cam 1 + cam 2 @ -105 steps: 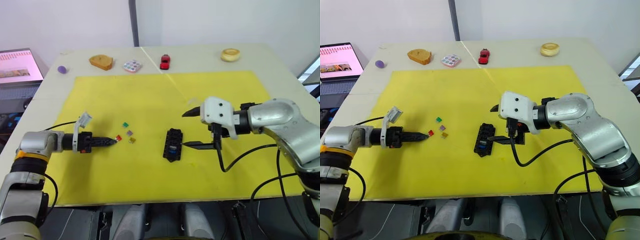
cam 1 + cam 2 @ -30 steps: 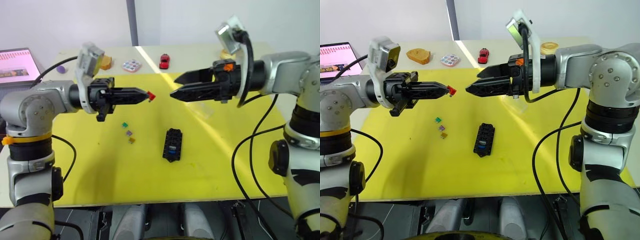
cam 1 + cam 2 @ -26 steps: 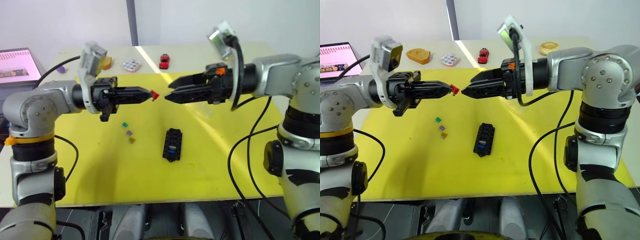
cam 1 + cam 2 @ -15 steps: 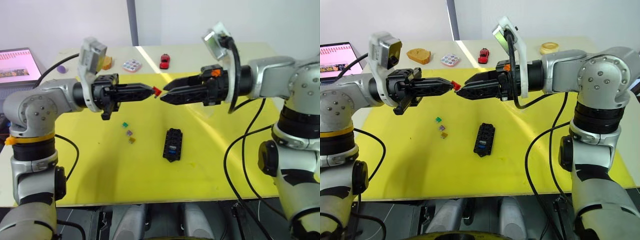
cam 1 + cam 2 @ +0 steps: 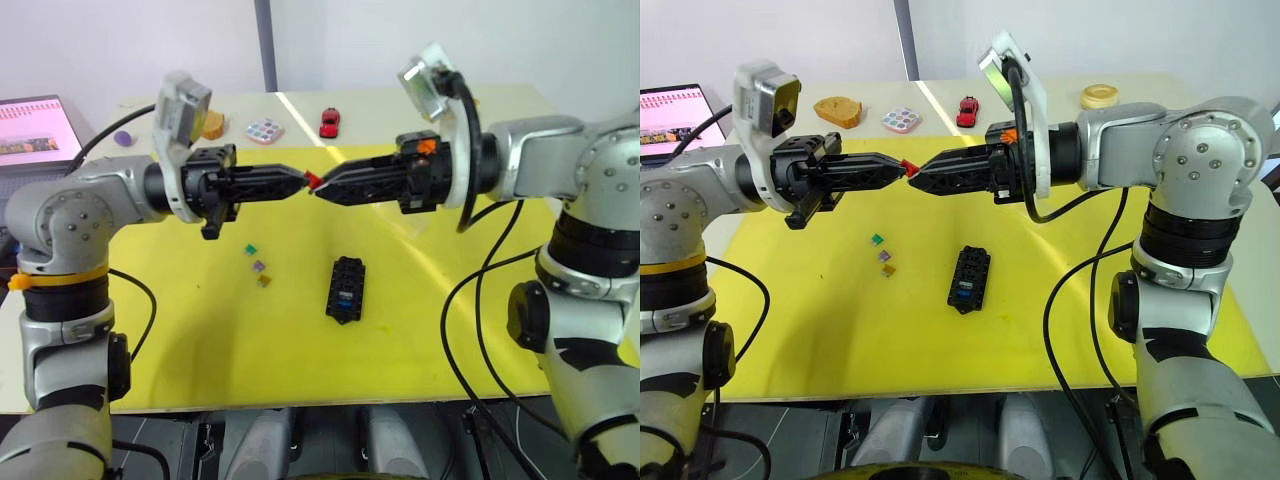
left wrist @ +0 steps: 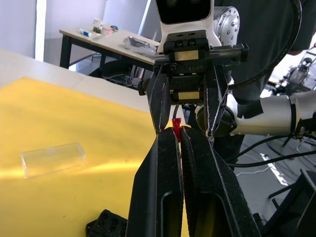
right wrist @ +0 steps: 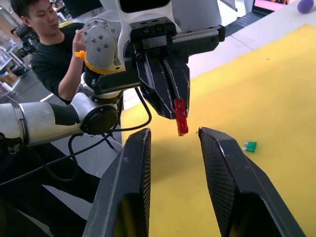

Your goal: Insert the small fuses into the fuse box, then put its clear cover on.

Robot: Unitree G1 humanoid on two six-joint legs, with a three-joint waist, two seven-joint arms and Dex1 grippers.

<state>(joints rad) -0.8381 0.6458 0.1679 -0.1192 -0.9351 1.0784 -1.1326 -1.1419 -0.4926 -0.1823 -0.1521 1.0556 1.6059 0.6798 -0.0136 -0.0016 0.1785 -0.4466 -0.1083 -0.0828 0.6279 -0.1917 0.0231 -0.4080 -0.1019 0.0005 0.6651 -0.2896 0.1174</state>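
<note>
My left gripper [image 5: 303,180] is raised over the yellow mat and is shut on a red small fuse [image 5: 314,181], which sticks out past its tips. My right gripper [image 5: 323,189] meets it head-on. In the right wrist view its fingers [image 7: 217,148] stand apart, and the red fuse [image 7: 180,117] sits just at the gap without touching either. The black fuse box [image 5: 346,289] lies on the mat below with a blue fuse in one slot. Green [image 5: 250,249], purple [image 5: 258,266] and yellow [image 5: 264,281] fuses lie to its left. The clear cover [image 6: 53,159] rests on the mat.
Along the far table edge sit a red toy car [image 5: 329,122], a dotted disc [image 5: 264,131], a brown bread-like piece [image 5: 210,124], a purple ball [image 5: 122,138] and a round pale object [image 5: 1099,97]. A laptop [image 5: 35,130] stands at the left. A person [image 7: 39,29] sits behind.
My right gripper moved left toward the left gripper until its tips reached the red fuse, and its fingers narrowed. The left gripper kept hold of the fuse, lifting it well above the mat.
</note>
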